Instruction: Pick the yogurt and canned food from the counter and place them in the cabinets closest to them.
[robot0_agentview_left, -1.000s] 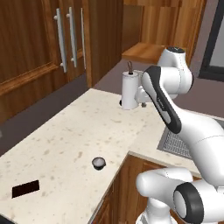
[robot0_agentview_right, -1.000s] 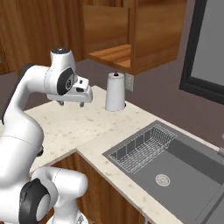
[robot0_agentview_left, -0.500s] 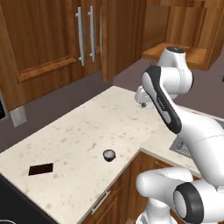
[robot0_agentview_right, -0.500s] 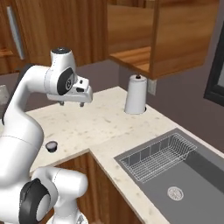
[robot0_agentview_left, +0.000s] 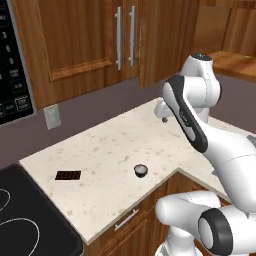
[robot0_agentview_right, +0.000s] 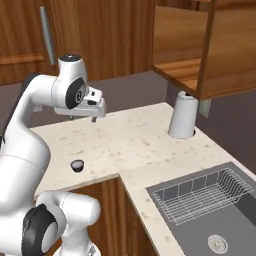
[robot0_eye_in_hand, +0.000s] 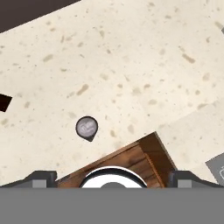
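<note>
While the hand (robot0_agentview_right: 93, 118) hangs open, the squat yogurt cup (grey-topped) dots speckled counter (robot0_agentview_left: 110, 150).

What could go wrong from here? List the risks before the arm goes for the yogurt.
1. The yogurt sits close to the counter front edge; a glancing touch might knock it off.
2. The end effector hovers high and off to one side of the yogurt, so a long descent could land off-centre.
3. The wall cabinet above the paper towel roll stands open, but placing may still clip its frame.
</note>
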